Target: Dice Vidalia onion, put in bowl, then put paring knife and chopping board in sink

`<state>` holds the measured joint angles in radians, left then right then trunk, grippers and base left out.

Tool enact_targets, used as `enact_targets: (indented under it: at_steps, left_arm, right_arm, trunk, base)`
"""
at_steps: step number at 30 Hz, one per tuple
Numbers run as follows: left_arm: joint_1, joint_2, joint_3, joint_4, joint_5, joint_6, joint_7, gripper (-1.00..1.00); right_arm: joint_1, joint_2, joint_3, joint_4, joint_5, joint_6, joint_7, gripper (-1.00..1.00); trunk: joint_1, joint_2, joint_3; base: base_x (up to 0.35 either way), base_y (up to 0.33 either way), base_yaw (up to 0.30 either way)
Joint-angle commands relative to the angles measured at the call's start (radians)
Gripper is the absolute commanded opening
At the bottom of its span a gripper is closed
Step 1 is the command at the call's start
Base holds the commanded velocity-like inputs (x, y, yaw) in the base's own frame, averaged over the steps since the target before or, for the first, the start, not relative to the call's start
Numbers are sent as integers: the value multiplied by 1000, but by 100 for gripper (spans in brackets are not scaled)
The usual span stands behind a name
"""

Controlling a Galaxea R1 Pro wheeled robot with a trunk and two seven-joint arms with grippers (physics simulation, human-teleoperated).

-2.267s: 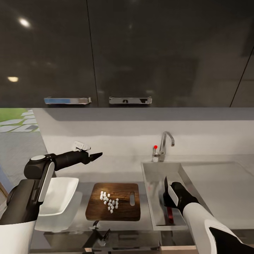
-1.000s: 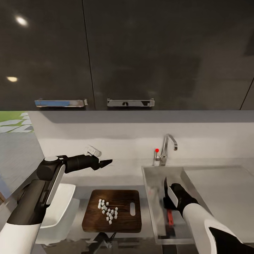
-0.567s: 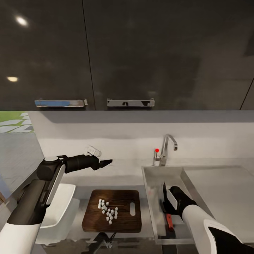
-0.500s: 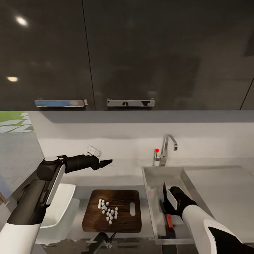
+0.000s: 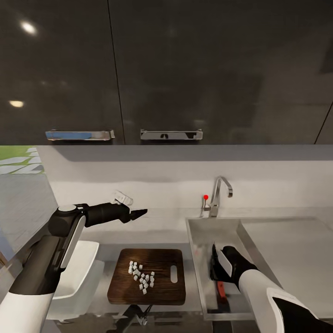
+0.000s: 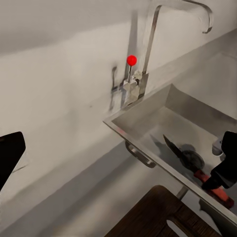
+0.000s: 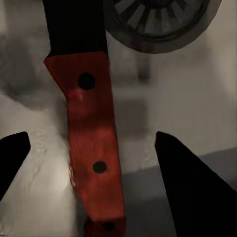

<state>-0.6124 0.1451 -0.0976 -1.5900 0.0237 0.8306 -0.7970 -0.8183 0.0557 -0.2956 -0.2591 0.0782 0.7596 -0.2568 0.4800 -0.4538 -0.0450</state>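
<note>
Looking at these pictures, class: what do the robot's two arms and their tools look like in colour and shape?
The left arm has a white upper shell, black side panels, a grey-capped round joint and a black forearm tapering to a dark pointed left tool. A small white block sits above its wrist. The right arm is white and black, its right tool black with a white panel.

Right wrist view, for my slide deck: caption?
Open right gripper above the paring knife lying on the sink floor beside the drain.

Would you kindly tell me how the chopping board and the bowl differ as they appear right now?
The dark brown rectangular wooden chopping board is flat with a slot handle; the shallow white squarish bowl has raised, rounded sides. The board carries the small white onion dice; no dice are visible in the bowl, which the left arm partly hides. Both rest on the grey glossy countertop, side by side.
</note>
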Motion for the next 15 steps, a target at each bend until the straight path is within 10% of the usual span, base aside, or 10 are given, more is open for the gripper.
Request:
enact_targets:
  at_steps: [1,15]
  left_arm:
    - [-1,1,-1,-1,2,7,-1,100]
    - [-1,1,-1,0,2,7,-1,100]
  right_arm:
    - [-1,1,-8,-2,8,5,-1,100]
    - [-1,1,-8,-2,8,-61,-19,100]
  trunk:
    - [1,-2,-2]
    - [1,-2,-2]
  base:
    - [0,0,0]
    - [0,0,0]
